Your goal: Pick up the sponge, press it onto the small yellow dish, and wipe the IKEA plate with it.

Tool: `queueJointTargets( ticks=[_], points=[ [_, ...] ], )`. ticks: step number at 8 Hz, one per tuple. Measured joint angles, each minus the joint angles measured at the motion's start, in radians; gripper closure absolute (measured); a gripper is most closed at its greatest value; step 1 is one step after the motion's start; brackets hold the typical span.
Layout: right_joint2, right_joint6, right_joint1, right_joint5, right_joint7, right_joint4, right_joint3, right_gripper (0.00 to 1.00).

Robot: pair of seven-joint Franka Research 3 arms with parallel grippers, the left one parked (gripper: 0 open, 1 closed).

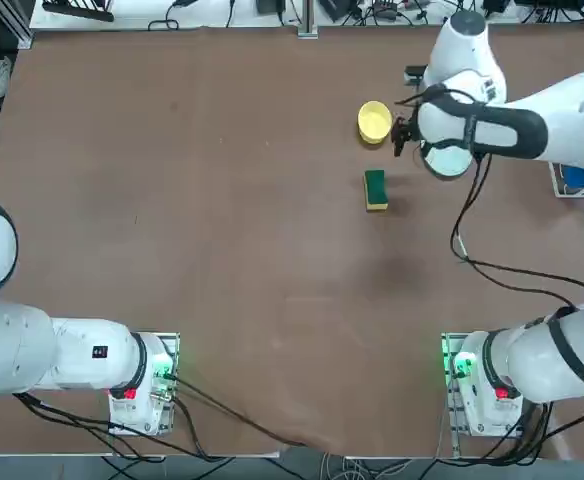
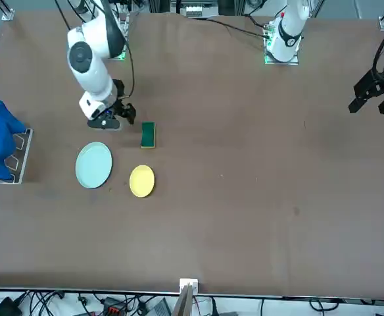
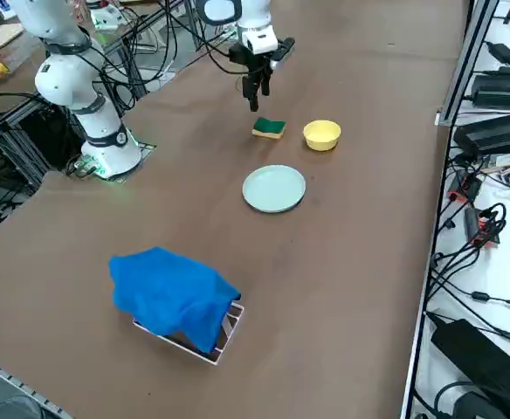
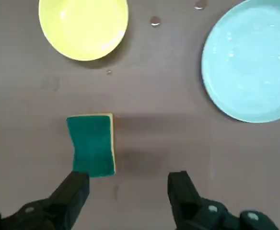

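On bench (image 1: pixel 222 200), near far right qtr as seen from overhead, item 1: sponge (image 1: pixel 375 189), sm. rectangular block, dk green scouring face up over yellow foam layer, lying flat & untouched. Handling est.: v. light, soft, compressible; foam prob. gives under squeeze, scouring face rough so slip unlikely; not fragile. Best hold judged across the two long sides, approx. mid-length, pads biting the foam low enough not to skid off the green top; a light squeeze likely suffices, since a hard one would buckle it.

Item 2: small yellow dish (image 1: pixel 374 122), round, bowl-like, plain, sat just beyond sponge, apart from it.

Item 3: IKEA plate (image 3: pixel 274 188), pale mint, raised rim, plain, beside dish & sponge, touching neither; mostly hidden under arm in overhead view.

Item 4: right tool (image 4: pixel 129 191), fingers (image 4: pixel 75 191) spread wide, holding nothing, hung above bench, pointing down.

Position, sponge vs tool: wrist view put sponge off to one side, its near end just ahead of one fingertip, not betw. the two. Long axis ran roughly along the view's depth, i.e. across the finger gap's line, so a sideways shift looked needed before descent. Side view showed tool clear above sponge, no contact.
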Motion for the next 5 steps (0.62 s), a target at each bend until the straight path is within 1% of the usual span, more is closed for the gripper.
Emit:
queueJointTargets(
  ticks=[3,5],
  points=[
    [0.112,0.157,0.015,0.0,0.017,-0.005,-0.001,0.0],
    [0.182,0.235,0.04,0.0,0.052,-0.005,-0.001,0.0]
  ],
)
